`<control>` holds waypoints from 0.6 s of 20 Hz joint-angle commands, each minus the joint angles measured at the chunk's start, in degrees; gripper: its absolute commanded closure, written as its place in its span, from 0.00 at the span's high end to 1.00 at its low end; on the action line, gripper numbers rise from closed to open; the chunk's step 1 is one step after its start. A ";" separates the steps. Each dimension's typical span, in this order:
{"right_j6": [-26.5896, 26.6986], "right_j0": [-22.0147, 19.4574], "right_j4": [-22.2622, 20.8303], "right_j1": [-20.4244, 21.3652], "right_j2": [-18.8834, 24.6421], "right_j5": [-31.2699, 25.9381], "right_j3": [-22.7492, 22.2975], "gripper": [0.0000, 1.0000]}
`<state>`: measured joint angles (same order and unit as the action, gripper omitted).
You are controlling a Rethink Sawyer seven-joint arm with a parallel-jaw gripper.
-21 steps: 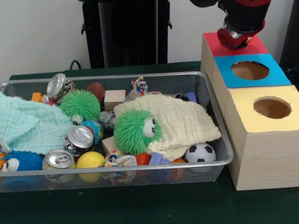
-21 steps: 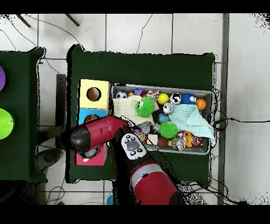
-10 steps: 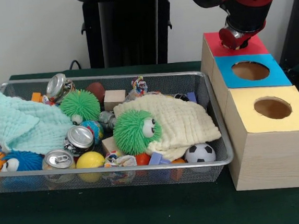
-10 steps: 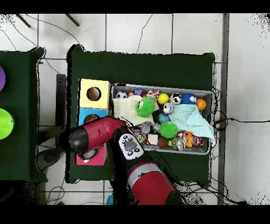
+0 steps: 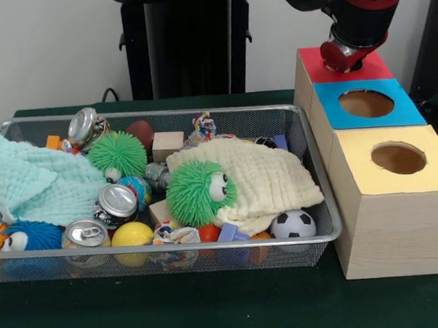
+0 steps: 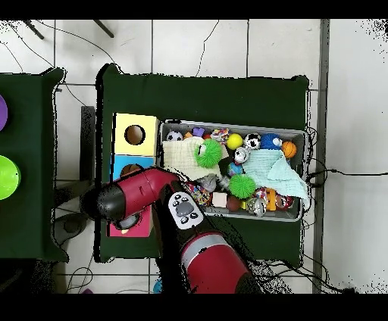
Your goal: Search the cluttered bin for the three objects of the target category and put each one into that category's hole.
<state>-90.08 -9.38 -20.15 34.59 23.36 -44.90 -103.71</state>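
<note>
My gripper (image 5: 345, 52) sits over the red-topped box section (image 5: 364, 65) at the far end of the wooden sorting box (image 5: 396, 217). Can't tell if my fingers are open or shut; the arm hides them from above too.

Box has three tops in a row: red, blue (image 5: 367, 103) with a round hole, yellow (image 5: 399, 160) with a round hole. Red hole is hidden under my wrist. Nothing visible inside the blue or yellow holes.

Target category unclear from here. Wire mesh bin (image 5: 321, 232) stands just beside the box, crammed: two green fuzzy balls with eyes (image 5: 198, 193) (image 5: 117, 154), a blue fuzzy one (image 5: 30, 236), three cans (image 5: 117, 203) (image 5: 85, 235) (image 5: 85, 126), soccer ball (image 5: 293, 223), yellow ball (image 5: 132, 235), wooden block (image 5: 168, 145), cream cloth (image 5: 262, 177) draped at the box end, mint cloth (image 5: 29, 181) at the other.
</note>
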 commanded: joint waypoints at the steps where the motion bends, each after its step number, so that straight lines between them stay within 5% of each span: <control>1: -1.17 -2.51 -2.64 0.33 -0.57 2.75 7.19 1.00; 12: 1.59 -4.86 -0.87 3.31 1.53 -0.28 4.60 1.00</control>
<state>-90.08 -9.85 -20.15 34.69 23.72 -44.95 -103.88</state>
